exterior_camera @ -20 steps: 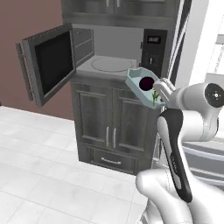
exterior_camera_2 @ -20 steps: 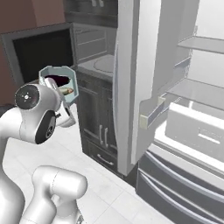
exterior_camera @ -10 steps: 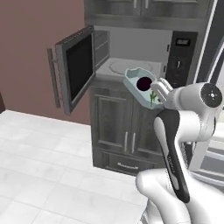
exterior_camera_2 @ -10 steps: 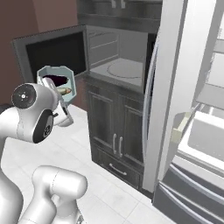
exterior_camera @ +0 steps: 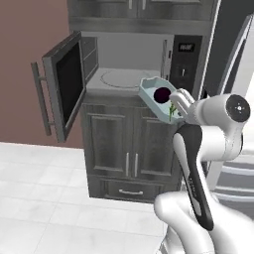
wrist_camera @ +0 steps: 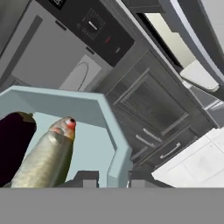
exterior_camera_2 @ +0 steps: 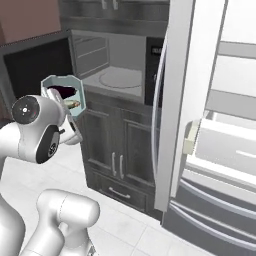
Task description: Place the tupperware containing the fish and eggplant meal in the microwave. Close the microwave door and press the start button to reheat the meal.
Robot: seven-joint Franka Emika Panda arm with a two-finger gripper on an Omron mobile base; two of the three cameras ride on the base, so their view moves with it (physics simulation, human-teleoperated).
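The pale blue-grey tupperware point(exterior_camera: 151, 91) hangs tilted in the air just in front of the open microwave point(exterior_camera: 130, 59), at the height of its floor. My gripper point(wrist_camera: 114, 178) is shut on the near rim of the tupperware point(wrist_camera: 89, 106). Inside lie the dark purple eggplant point(exterior_camera: 162, 94) and the yellowish-green fish point(wrist_camera: 43, 157). In the right base view the tupperware point(exterior_camera_2: 64, 93) sits just above my wrist. The microwave door point(exterior_camera: 65, 84) stands swung open to the left, its bar handle point(exterior_camera: 42, 99) outward. The round turntable point(exterior_camera: 119, 78) shows in the cavity.
The microwave's control panel point(exterior_camera: 185, 62) sits right of the cavity. Grey cabinet doors point(exterior_camera: 130, 149) and a drawer are below. An open white fridge door point(exterior_camera_2: 176, 105) stands close on the right, with fridge shelves point(exterior_camera_2: 225, 135) behind it. A brown wall is at left.
The whole picture has shifted as the base drove, and the microwave now stands closer and more central. The tupperware stays in my grip.
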